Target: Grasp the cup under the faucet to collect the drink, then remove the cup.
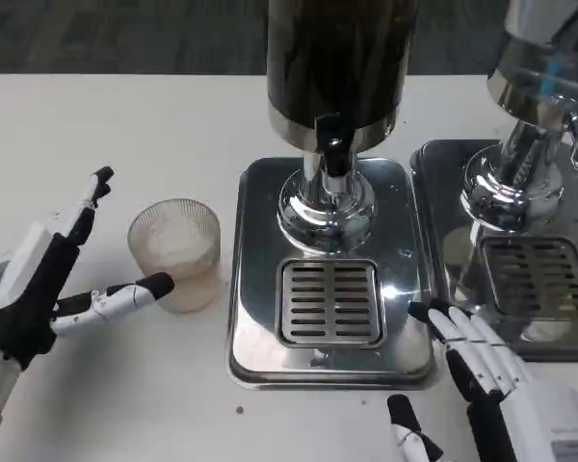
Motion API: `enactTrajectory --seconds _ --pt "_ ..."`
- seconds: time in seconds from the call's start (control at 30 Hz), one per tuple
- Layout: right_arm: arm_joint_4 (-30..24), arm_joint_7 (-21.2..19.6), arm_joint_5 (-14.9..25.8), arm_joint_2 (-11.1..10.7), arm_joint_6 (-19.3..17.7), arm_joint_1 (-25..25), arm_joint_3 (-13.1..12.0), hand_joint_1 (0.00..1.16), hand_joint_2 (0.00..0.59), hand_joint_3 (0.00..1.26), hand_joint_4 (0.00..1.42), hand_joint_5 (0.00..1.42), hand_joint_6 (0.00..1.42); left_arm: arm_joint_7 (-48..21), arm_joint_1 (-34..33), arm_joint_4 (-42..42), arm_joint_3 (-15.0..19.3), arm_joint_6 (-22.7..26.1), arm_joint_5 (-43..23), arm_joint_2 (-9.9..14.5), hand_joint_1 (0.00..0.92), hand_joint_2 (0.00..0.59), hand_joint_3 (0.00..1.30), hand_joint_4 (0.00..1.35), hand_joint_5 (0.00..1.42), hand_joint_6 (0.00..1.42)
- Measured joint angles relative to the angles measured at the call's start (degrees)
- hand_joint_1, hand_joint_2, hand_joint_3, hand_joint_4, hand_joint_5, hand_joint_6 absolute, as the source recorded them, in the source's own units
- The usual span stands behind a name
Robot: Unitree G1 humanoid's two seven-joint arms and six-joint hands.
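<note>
A clear ribbed cup (176, 252) stands upright on the white table, left of the dispenser's steel base (260, 318). My left hand (53, 274) is beside it on the left, fingers spread, holding nothing; one fingertip (156, 285) touches or nearly touches the cup's lower side. The black faucet (334, 156) hangs from the dark drink tank (339, 67) above the slotted drip grate (328, 301), where nothing stands. At the base's front right corner hovers my right hand (477, 371), fingers straight and empty.
A second dispenser (525, 164) with its own steel base and grate stands at the right edge. Bare white table (125, 125) stretches behind and in front of the cup.
</note>
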Motion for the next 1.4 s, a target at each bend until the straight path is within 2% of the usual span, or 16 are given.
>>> enactTrajectory --seconds 0.17,0.5,1.1,1.4 --pt "0.13 0.00 0.00 0.00 0.00 -0.38 0.43 0.41 0.429 0.21 0.14 0.14 0.28 -0.11 -1.51 3.03 -0.51 -0.07 -0.88 -0.03 0.190 0.013 0.04 0.00 0.13 0.12" --pt "0.35 -0.01 -0.01 -0.02 -0.01 -1.11 1.32 0.42 0.429 0.22 0.14 0.15 0.29 -2.48 -5.86 6.84 -4.40 0.26 -1.60 -0.27 0.195 0.017 0.04 0.01 0.15 0.13" --pt "0.87 -0.01 0.39 0.10 -0.01 -1.14 1.92 0.42 0.429 0.24 0.15 0.15 0.28 -7.33 -8.82 10.77 -5.31 1.58 -3.90 -1.25 0.211 0.019 0.06 0.05 0.19 0.15" --pt "0.88 0.00 1.41 0.08 -0.01 -0.95 1.91 0.42 0.429 0.24 0.16 0.16 0.28 -7.29 -9.91 12.31 -6.70 0.62 -3.93 -3.07 0.207 0.030 0.06 0.06 0.20 0.17"
